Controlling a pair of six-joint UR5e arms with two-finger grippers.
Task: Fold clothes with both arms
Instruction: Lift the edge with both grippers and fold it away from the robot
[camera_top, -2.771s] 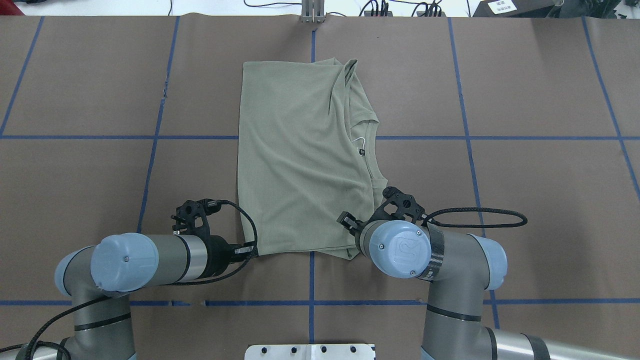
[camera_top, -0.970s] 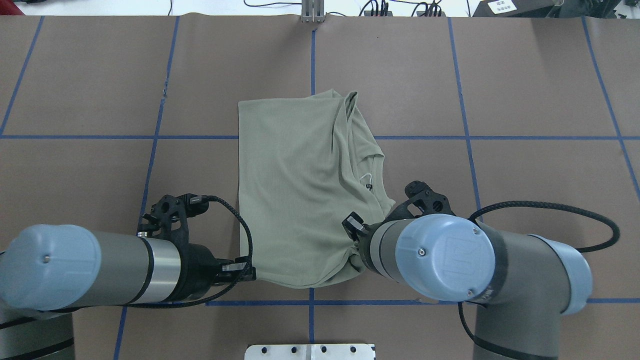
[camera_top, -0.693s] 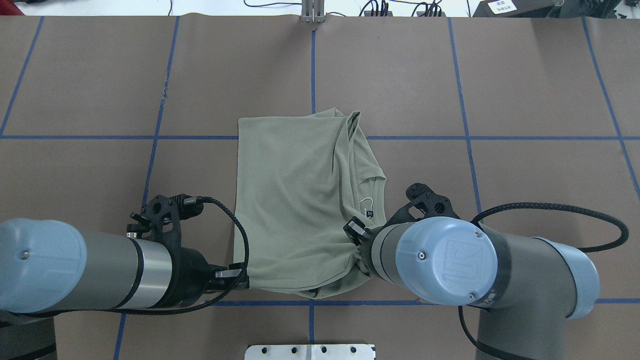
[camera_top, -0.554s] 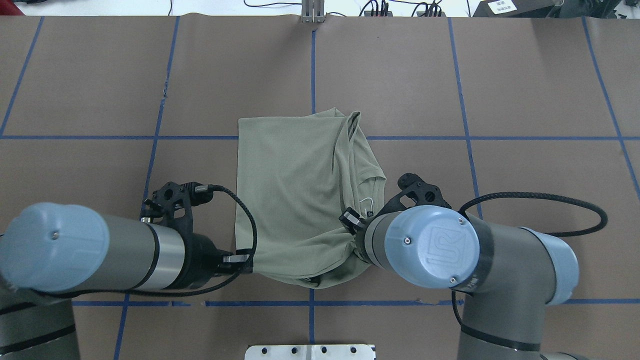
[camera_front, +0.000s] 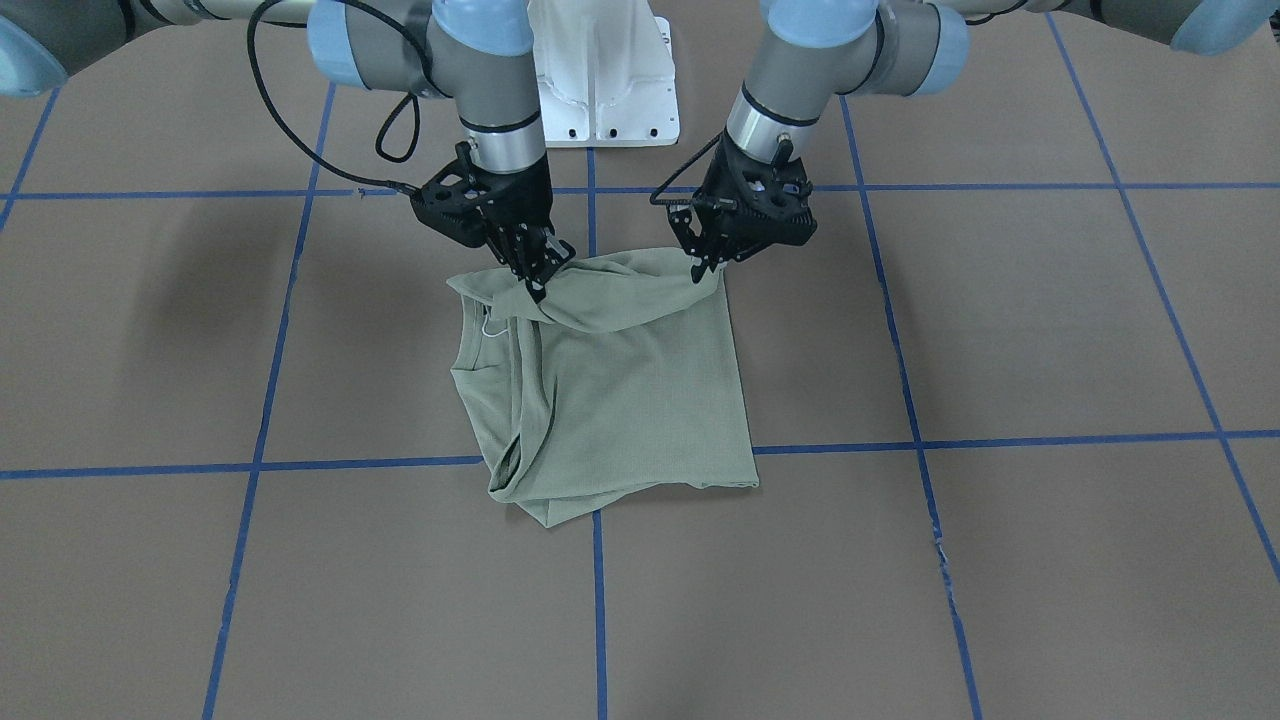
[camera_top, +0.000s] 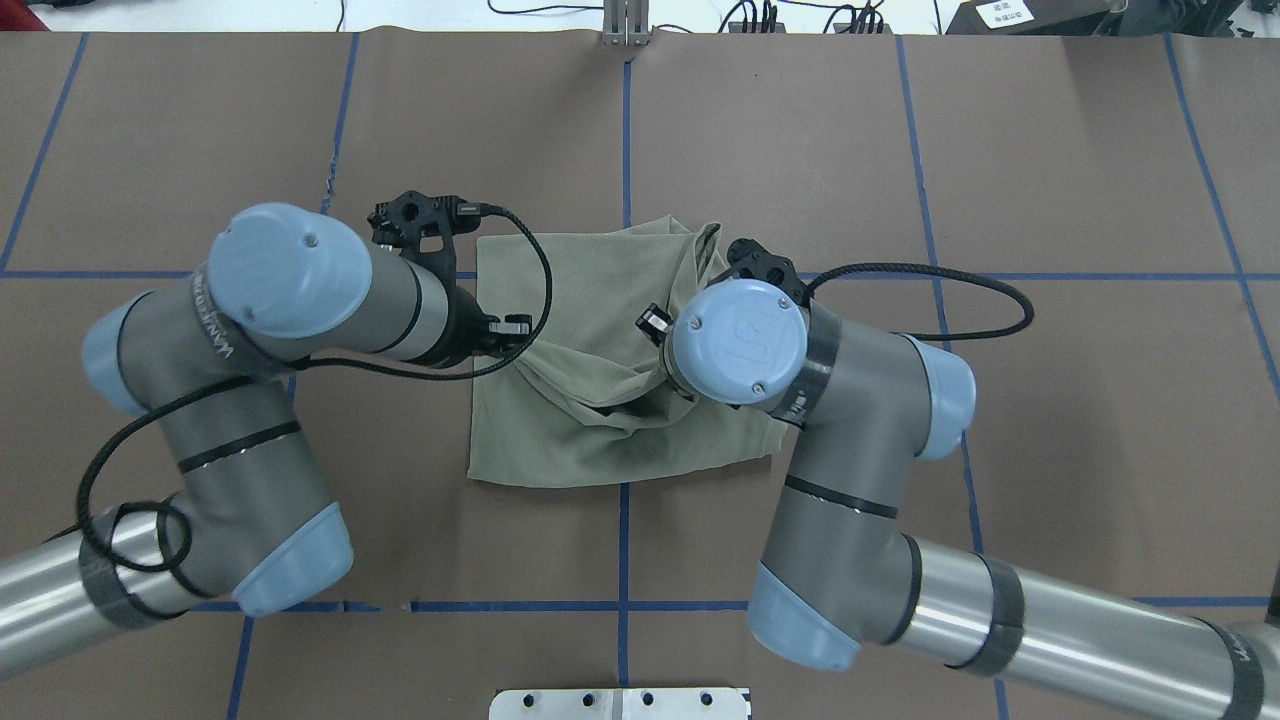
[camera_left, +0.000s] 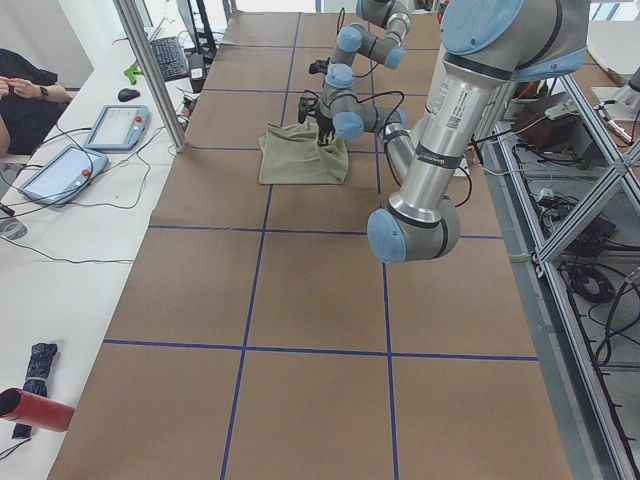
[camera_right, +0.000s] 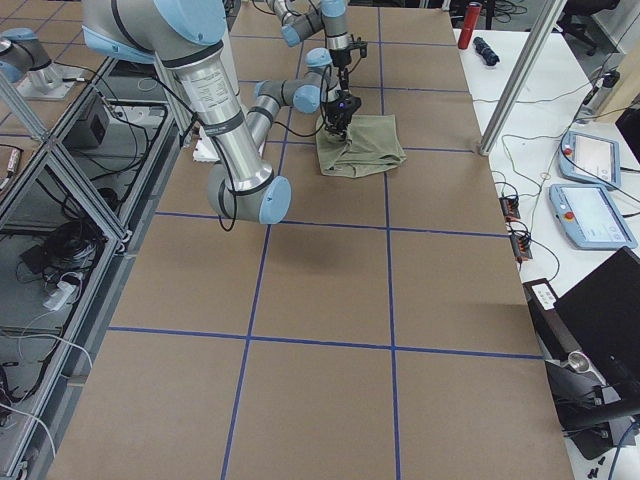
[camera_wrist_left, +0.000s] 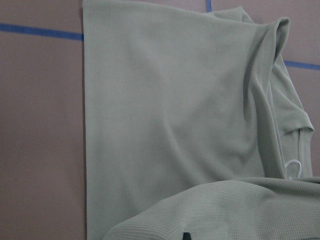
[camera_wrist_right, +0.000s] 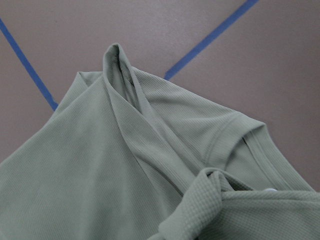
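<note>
The pale sage-green shirt (camera_front: 620, 400) lies folded on the brown table, its neckline and white tag loop (camera_front: 490, 325) at the front view's left. My left gripper (camera_front: 705, 265) is shut on the shirt's near corner on that view's right. My right gripper (camera_front: 535, 285) is shut on the bunched near corner by the neckline. Both hold this edge lifted, sagging between them over the shirt's body. In the overhead view the left gripper (camera_top: 510, 328) shows at the shirt (camera_top: 590, 280); the right one is partly visible beside its wrist. Both wrist views show the lifted fabric (camera_wrist_left: 225, 210) (camera_wrist_right: 225, 210) over the flat part.
The white pedestal (camera_front: 600, 80) stands at the robot's side of the table. Blue tape lines (camera_top: 622, 130) cross the brown surface. A metal post (camera_top: 625, 25) stands at the far edge. Tablets (camera_left: 115, 125) and cables lie on the side bench beyond.
Both grippers have carried the shirt's near edge up and away from the robot, over the shirt's middle. The fold line now lies nearer the robot than the grippers.
</note>
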